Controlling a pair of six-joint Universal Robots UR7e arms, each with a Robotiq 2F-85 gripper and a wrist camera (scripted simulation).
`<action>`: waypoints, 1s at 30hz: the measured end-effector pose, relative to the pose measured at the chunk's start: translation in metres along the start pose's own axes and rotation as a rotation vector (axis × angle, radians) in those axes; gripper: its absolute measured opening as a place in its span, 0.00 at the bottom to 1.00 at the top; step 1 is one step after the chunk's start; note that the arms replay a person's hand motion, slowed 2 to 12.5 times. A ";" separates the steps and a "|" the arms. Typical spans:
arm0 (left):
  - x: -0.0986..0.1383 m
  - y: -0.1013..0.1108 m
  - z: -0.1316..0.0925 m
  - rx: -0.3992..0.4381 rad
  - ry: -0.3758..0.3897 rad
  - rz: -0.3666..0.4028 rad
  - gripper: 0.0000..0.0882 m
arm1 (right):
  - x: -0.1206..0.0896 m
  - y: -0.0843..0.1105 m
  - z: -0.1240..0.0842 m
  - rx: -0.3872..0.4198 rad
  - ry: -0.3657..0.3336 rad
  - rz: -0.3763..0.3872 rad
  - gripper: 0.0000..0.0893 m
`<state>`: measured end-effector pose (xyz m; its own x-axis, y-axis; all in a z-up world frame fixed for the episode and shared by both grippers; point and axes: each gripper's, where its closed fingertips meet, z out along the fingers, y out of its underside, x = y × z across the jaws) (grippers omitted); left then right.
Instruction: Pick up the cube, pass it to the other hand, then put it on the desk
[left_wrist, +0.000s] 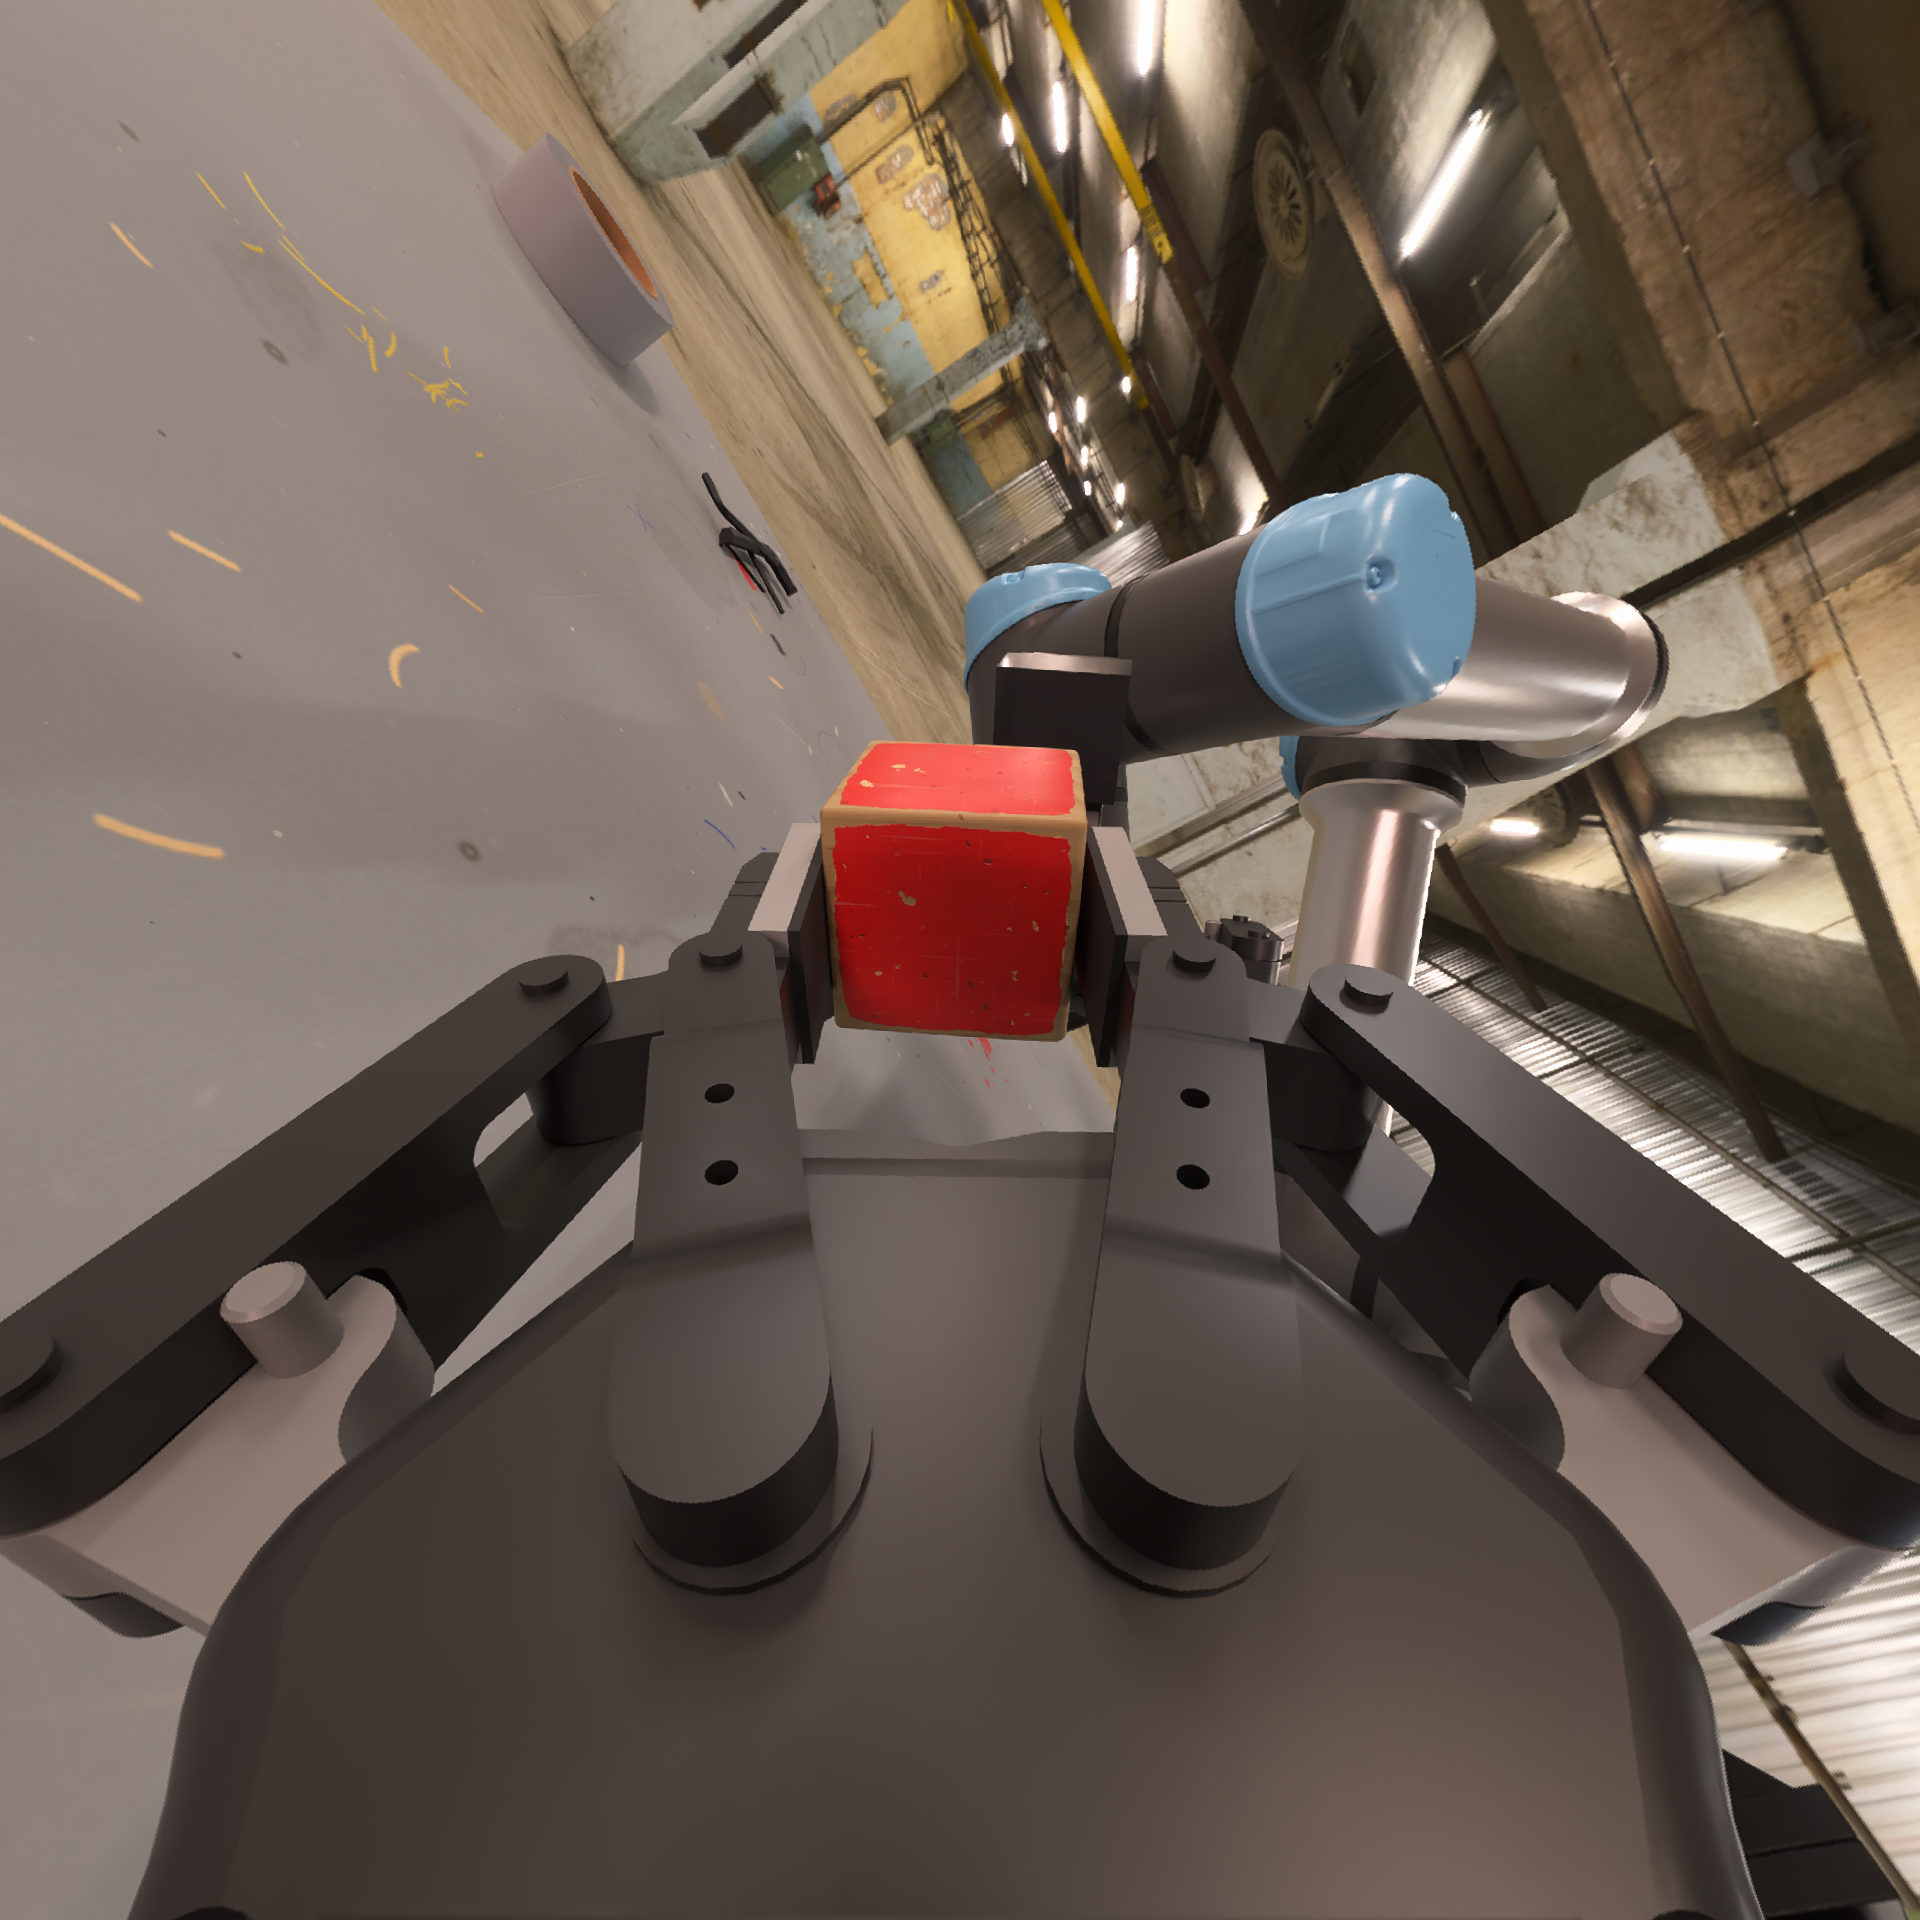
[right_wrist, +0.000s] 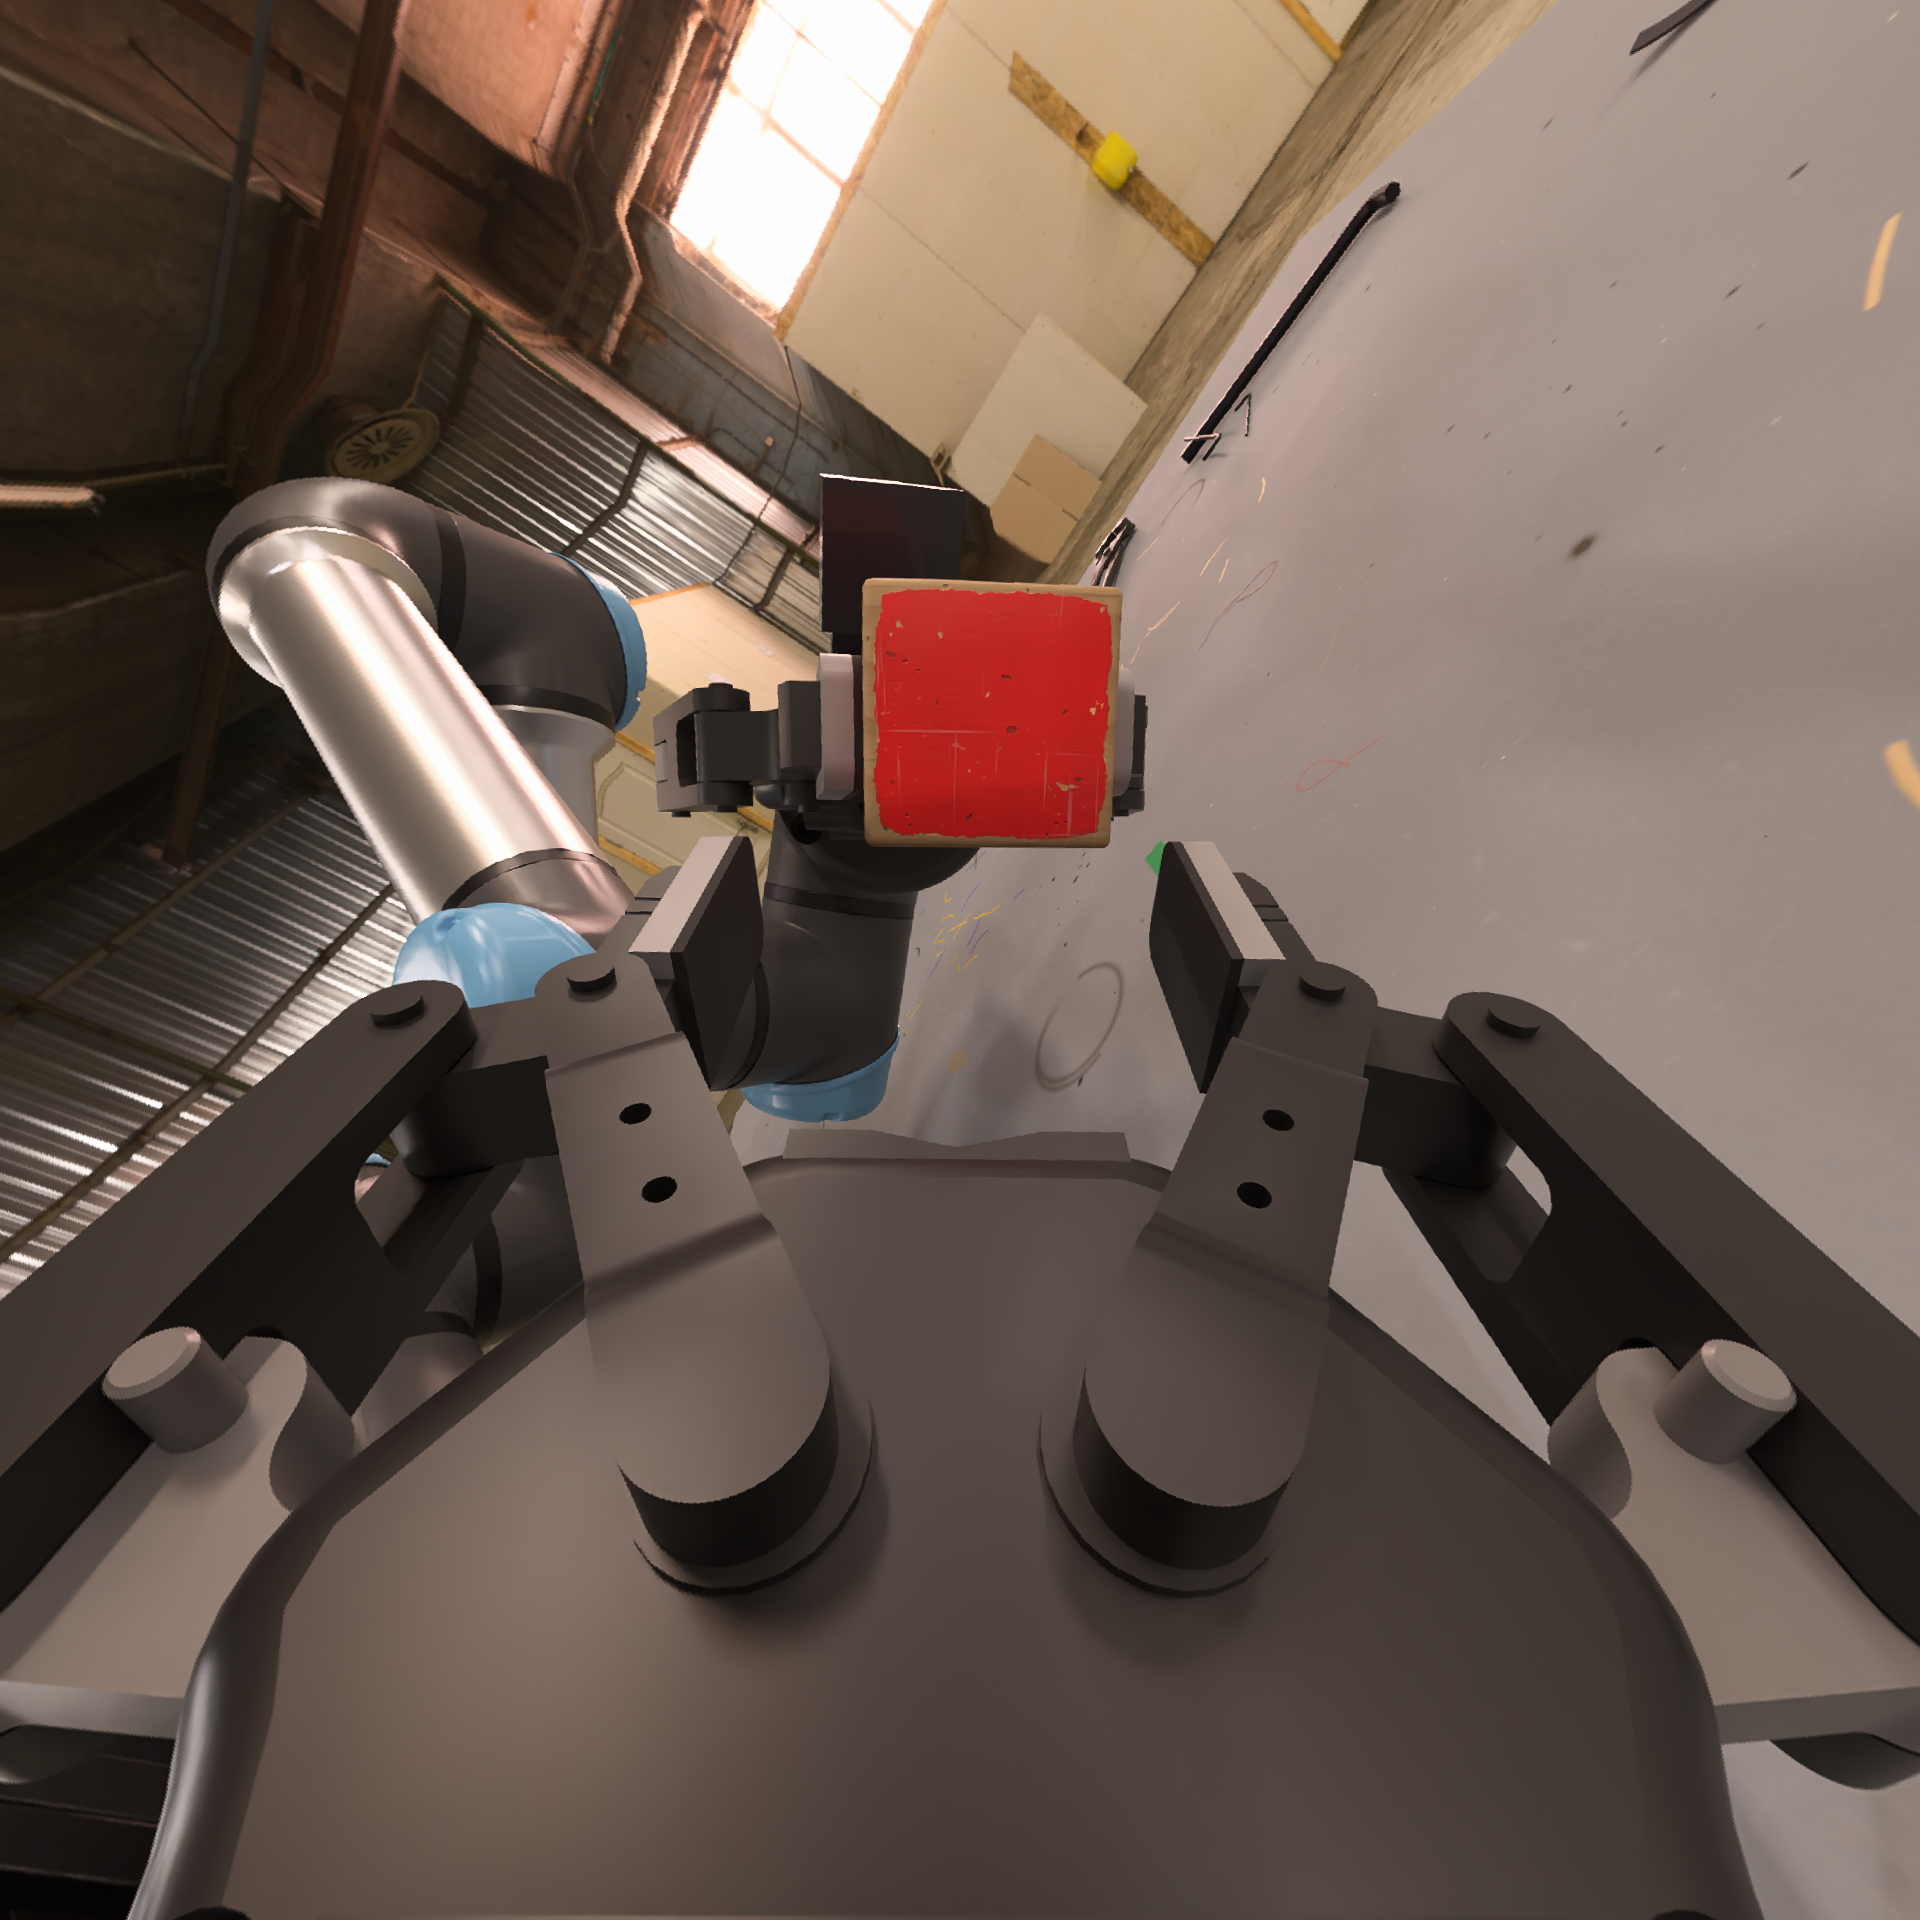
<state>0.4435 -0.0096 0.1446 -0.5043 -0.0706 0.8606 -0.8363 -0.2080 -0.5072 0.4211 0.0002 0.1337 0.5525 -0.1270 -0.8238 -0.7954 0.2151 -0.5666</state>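
Observation:
A worn red cube (left_wrist: 951, 894) with tan edges is clamped between the pads of my left gripper (left_wrist: 951, 935), held in the air beside the grey desk (left_wrist: 312, 623). In the right wrist view the same cube (right_wrist: 992, 712) shows straight ahead, just beyond the fingertips, with the left gripper's fingers (right_wrist: 836, 727) on its two sides. My right gripper (right_wrist: 951, 935) is open and empty, its pads apart and a little short of the cube. The right arm (left_wrist: 1351, 644) shows behind the cube in the left wrist view.
A roll of grey tape (left_wrist: 587, 249) stands on the desk far off. A small black tool (left_wrist: 753, 545) lies near the desk's edge. A long black bar (right_wrist: 1299, 312) lies on the desk in the right wrist view. The left arm (right_wrist: 416, 707) reaches in from the left.

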 end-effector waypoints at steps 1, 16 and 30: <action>0.000 0.000 0.000 0.000 0.000 0.000 0.46 | 0.000 0.000 0.000 0.001 0.001 0.000 0.75; 0.001 0.004 0.002 -0.028 0.003 0.011 0.46 | 0.010 0.000 -0.001 0.008 0.027 0.022 0.80; 0.002 0.008 0.005 -0.055 -0.019 0.065 0.46 | 0.010 -0.001 -0.003 0.014 0.020 0.020 0.72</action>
<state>0.4372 -0.0163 0.1427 -0.5546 -0.1006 0.8260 -0.8126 -0.1481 -0.5637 0.4272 -0.0040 0.1261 0.5314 -0.1423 -0.8351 -0.8023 0.2316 -0.5501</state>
